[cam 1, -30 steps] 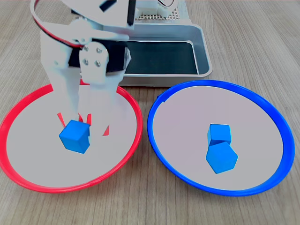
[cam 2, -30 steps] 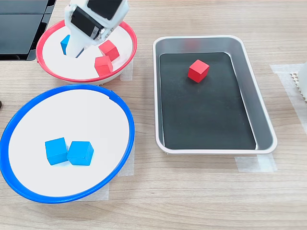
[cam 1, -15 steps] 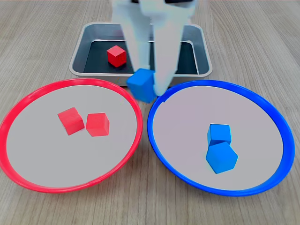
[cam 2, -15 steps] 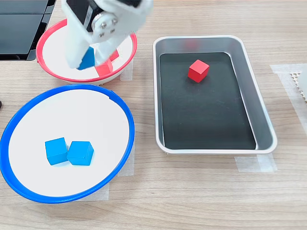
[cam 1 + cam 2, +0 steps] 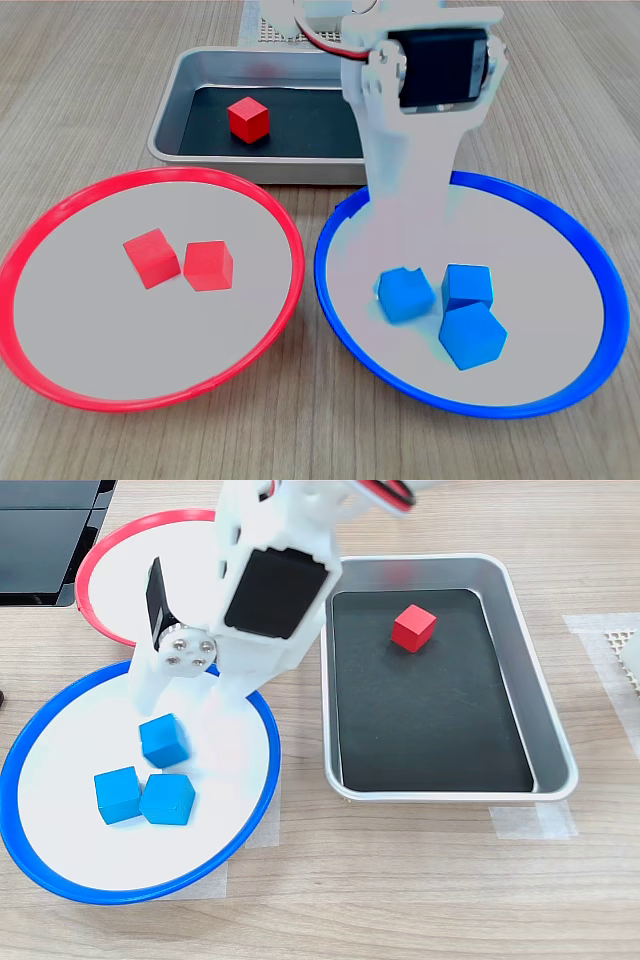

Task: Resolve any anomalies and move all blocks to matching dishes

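While over the blue-rimmed dish [image 5: 262,810], gripper [image 5: 185,702] downward.

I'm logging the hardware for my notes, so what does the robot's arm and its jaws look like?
The arm is built of white plastic shells with black servo blocks set into them. A round silver plate with small screws sits beside the wrist motor in the second exterior view. Thin red and black cables loop near its upper part in the first exterior view. The gripper ends in plain white jaws. No labels or lettering are visible.
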You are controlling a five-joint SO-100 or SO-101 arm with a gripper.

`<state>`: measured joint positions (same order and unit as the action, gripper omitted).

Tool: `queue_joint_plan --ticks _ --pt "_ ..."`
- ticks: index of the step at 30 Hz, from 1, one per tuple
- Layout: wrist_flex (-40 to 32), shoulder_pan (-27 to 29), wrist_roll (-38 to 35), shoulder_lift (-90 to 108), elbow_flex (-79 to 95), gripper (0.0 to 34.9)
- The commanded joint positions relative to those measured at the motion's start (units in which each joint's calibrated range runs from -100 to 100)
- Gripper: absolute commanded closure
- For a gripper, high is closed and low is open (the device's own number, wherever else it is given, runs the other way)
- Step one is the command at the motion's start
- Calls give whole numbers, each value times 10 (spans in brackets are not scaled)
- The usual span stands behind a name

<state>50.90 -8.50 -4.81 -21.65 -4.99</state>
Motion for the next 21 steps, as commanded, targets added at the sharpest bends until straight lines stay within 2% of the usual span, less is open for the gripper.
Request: queue_joint_plan --ticks 1,6,11,16,21 --pt "1 -11 5 3 -26 169" --pt "39 -12 10 34 -27 177" --pt "163 22 -9 133 11 204" --pt "234 115 -78 249 131 163" --pt "209 211 -155 334 280 148"
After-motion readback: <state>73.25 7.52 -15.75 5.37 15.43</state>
